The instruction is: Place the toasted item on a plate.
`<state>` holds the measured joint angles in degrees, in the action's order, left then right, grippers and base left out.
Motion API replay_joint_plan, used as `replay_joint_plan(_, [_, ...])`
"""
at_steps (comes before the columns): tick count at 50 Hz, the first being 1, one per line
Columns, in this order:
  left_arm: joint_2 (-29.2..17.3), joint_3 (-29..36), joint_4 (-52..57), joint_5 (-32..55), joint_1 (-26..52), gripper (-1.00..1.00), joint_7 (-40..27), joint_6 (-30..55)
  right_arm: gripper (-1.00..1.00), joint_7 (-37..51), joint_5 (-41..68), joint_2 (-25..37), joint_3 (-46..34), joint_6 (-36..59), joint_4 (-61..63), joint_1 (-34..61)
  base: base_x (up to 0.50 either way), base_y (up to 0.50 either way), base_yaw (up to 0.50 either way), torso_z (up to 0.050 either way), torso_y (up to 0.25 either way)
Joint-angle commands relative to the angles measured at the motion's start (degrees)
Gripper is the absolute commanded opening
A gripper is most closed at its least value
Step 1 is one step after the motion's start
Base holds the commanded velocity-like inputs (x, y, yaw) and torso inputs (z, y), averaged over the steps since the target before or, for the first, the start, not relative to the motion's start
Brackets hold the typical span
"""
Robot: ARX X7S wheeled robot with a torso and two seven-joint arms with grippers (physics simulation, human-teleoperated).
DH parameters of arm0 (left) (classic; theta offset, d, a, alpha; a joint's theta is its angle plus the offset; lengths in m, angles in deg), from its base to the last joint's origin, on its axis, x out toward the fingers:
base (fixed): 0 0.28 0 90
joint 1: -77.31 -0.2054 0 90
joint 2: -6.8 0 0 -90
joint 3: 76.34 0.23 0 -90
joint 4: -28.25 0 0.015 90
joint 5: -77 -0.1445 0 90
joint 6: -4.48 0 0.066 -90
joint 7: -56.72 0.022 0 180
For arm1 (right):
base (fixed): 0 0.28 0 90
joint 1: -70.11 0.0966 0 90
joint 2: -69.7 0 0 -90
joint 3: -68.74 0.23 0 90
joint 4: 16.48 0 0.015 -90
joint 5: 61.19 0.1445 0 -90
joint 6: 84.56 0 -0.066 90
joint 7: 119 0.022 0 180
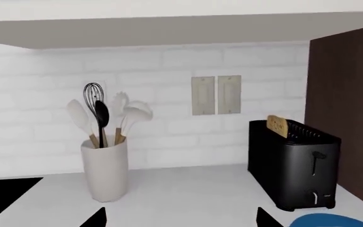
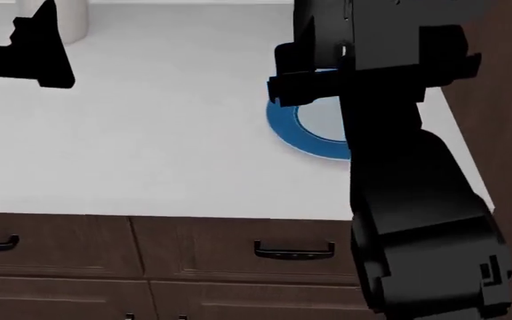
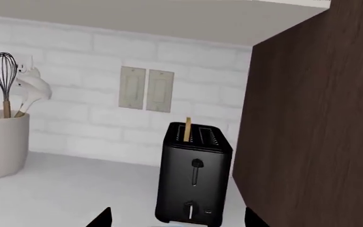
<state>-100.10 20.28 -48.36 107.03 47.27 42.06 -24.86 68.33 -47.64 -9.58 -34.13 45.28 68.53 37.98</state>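
Observation:
The toasted item (image 1: 277, 125) is a golden-tan slice standing up out of a slot of a black toaster (image 1: 295, 166). In the right wrist view the slice (image 3: 188, 129) shows edge-on in the toaster (image 3: 193, 182). The plate (image 2: 285, 125) has a blue rim and pale centre; it lies on the counter, partly hidden by my right arm, and its edge shows in the left wrist view (image 1: 330, 221). My left gripper (image 1: 180, 217) is open and empty, well short of the toaster. My right gripper (image 3: 176, 218) is open and empty above the plate, facing the toaster.
A white crock of utensils (image 1: 104, 166) stands left of the toaster (image 3: 2, 142). A dark wood cabinet side (image 3: 314, 123) rises close right of the toaster. A black cooktop corner (image 1: 2, 196) lies at the left. Drawers (image 2: 238, 250) sit below the white counter (image 2: 149, 133).

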Motion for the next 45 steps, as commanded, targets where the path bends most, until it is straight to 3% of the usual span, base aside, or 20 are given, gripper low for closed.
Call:
replay_joint_plan(1, [-0.2, 0.77, 0.42, 0.32, 0.87, 1.0, -0.03, 0.59, 1.0, 0.0, 0.18, 0.35, -0.67, 0.67, 0.11, 0.55, 0.34, 0.0, 0.0, 0.0, 0.0])
replay_joint_plan(45, [-0.76, 2.44, 0.92, 1.24, 1.88, 1.0, -0.35, 1.26, 1.0, 0.7, 1.2, 1.24, -1.53, 1.73, 0.66, 1.42, 0.35, 0.0, 0.0, 0.0, 0.0])
